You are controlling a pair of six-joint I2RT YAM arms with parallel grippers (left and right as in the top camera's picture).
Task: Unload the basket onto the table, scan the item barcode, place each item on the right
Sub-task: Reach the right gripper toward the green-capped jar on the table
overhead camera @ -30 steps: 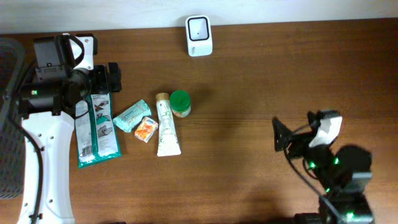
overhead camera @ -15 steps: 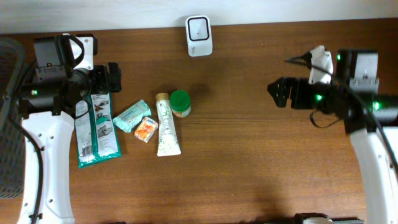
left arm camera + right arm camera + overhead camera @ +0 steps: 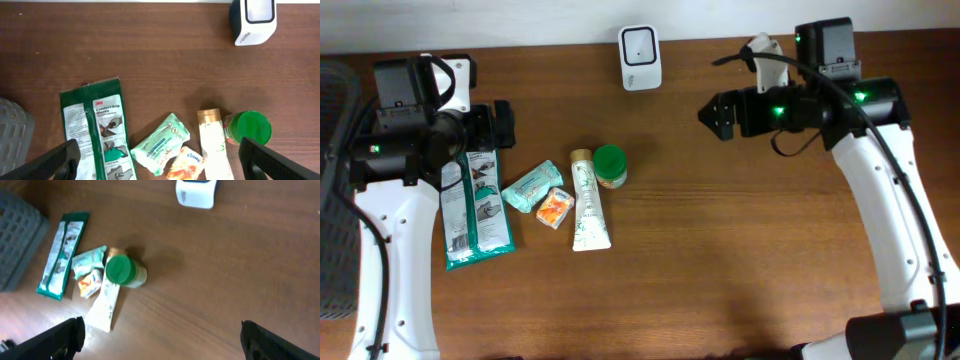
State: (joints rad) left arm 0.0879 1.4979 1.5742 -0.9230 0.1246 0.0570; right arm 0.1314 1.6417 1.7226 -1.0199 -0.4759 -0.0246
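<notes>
The white barcode scanner (image 3: 640, 57) stands at the table's back edge, also in the left wrist view (image 3: 252, 20) and the right wrist view (image 3: 196, 192). Items lie left of centre: a green glove package (image 3: 475, 210), a mint tissue pack (image 3: 532, 186), an orange Kleenex pack (image 3: 555, 209), a white tube (image 3: 588, 200) and a green-lidded jar (image 3: 610, 166). My left gripper (image 3: 498, 125) hovers open above the package's top end, holding nothing. My right gripper (image 3: 718, 115) hangs open in the air right of the scanner, empty, apart from every item.
A dark mesh basket (image 3: 335, 200) sits at the far left edge, beside the left arm. The items cluster between the package and the jar. Bare brown tabletop (image 3: 740, 260) spreads across the middle and right.
My right arm has swung from the front right corner up to the back, then leftward toward the scanner, staying open. The left arm and the items have not moved.
</notes>
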